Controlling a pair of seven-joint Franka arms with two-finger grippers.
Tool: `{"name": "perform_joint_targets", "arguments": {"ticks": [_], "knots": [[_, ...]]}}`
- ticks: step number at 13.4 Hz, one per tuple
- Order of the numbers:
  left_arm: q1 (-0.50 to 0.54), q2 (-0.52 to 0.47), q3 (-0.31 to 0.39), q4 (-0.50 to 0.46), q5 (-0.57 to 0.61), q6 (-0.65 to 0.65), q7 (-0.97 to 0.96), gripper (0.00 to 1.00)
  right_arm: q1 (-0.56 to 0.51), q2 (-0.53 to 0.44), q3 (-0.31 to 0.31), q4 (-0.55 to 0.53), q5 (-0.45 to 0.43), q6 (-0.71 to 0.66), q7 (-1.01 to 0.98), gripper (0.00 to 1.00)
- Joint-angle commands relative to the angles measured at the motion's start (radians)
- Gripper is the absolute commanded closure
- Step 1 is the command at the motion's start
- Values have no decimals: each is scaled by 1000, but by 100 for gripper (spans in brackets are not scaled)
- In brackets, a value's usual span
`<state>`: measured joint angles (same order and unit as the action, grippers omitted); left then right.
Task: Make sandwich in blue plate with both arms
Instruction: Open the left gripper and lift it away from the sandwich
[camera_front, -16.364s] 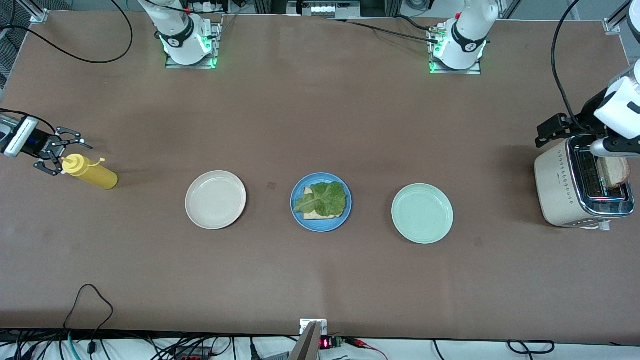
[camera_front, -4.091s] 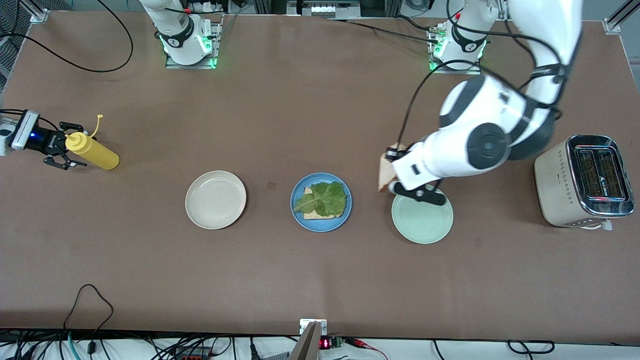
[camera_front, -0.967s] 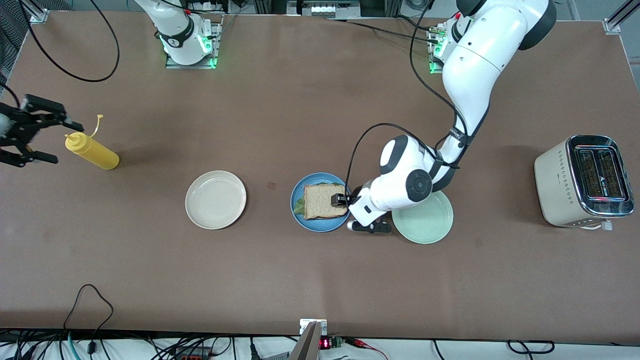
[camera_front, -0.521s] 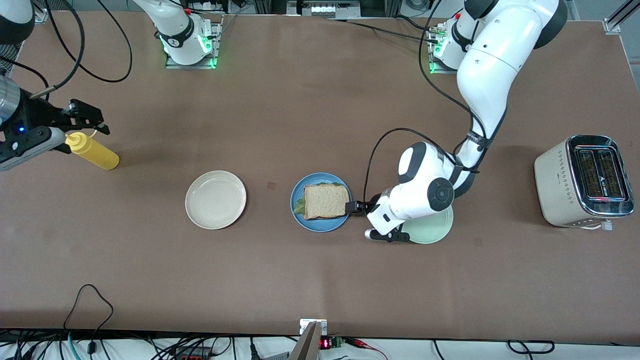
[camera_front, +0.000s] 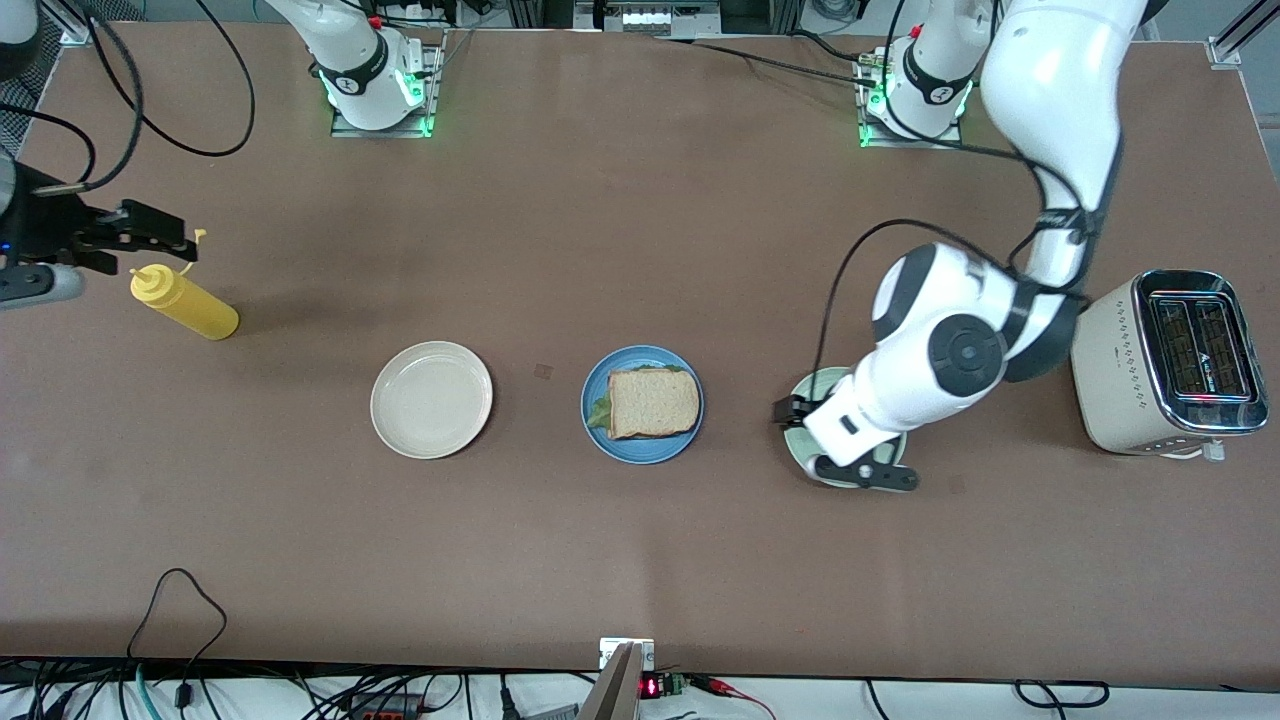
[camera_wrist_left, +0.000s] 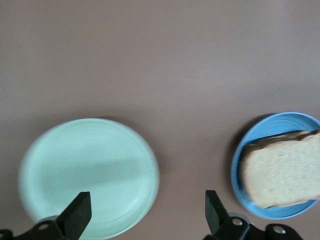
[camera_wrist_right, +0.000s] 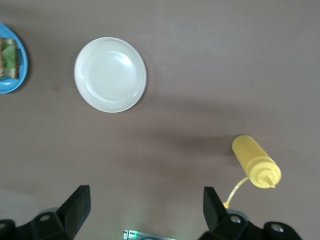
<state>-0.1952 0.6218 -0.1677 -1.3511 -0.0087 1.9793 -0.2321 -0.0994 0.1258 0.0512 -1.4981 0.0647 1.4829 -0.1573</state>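
Observation:
The sandwich (camera_front: 651, 402) lies on the blue plate (camera_front: 600, 440) at the table's middle. Its top bread slice (camera_wrist_left: 282, 175) faces up and green lettuce (camera_front: 598, 412) peeks out at one edge. My left gripper (camera_front: 795, 425) hangs open and empty over the edge of the mint-green plate (camera_wrist_left: 87, 175) that faces the blue plate (camera_wrist_left: 237, 185). Its fingertips (camera_wrist_left: 80, 210) are wide apart. My right gripper (camera_front: 168, 235) stands open and empty above the table by the tip of the yellow squeeze bottle (camera_front: 185, 305), at the right arm's end.
A cream-white plate (camera_front: 431, 399) sits between the bottle and the blue plate. A toaster (camera_front: 1165, 360) stands at the left arm's end of the table. The bottle (camera_wrist_right: 255, 162) stands upright with its cap off on a strap.
My left gripper opened, left the top bread slice on the lettuce, and drew back from the blue plate to over the mint-green plate. My right gripper rose well above the bottle.

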Motion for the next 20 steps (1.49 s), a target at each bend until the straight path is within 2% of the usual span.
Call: {"name": "perform_joint_targets", "arguments": {"ticks": [1, 4, 6, 8, 10, 12, 14, 16, 18, 20], "knots": [[45, -86, 25, -14, 33, -94, 2, 0, 6, -25, -30, -24, -23, 13, 41, 0], [137, -160, 22, -10, 35, -178, 10, 0, 12, 4, -30, -24, -112, 76, 45, 0], [163, -188, 30, 22, 33, -256, 13, 0, 13, 14, -28, -36, -108, 73, 44, 0], [195, -258, 43, 7, 32, -286, 63, 0, 21, 0, -25, -37, -111, 68, 47, 0], [195, -301, 112, -5, 20, -344, 185, 0, 27, -21, -25, -42, -108, 6, 56, 0], [195, -403, 148, -104, 16, -332, 260, 0, 49, -32, -31, -45, -109, -9, 55, 0], [198, -512, 163, -199, 19, -344, 241, 0, 104, -34, -85, -45, -111, -6, 56, 0], [214, -578, 162, -267, 19, -353, 214, 0, 133, -34, -125, -45, -106, -7, 56, 0], [214, -631, 157, -327, 21, -347, 214, 0, 138, -37, -128, -45, -108, -3, 55, 0], [214, -654, 152, -342, 23, -350, 215, 0, 136, -37, -128, -44, -103, 0, 52, 0]]}}
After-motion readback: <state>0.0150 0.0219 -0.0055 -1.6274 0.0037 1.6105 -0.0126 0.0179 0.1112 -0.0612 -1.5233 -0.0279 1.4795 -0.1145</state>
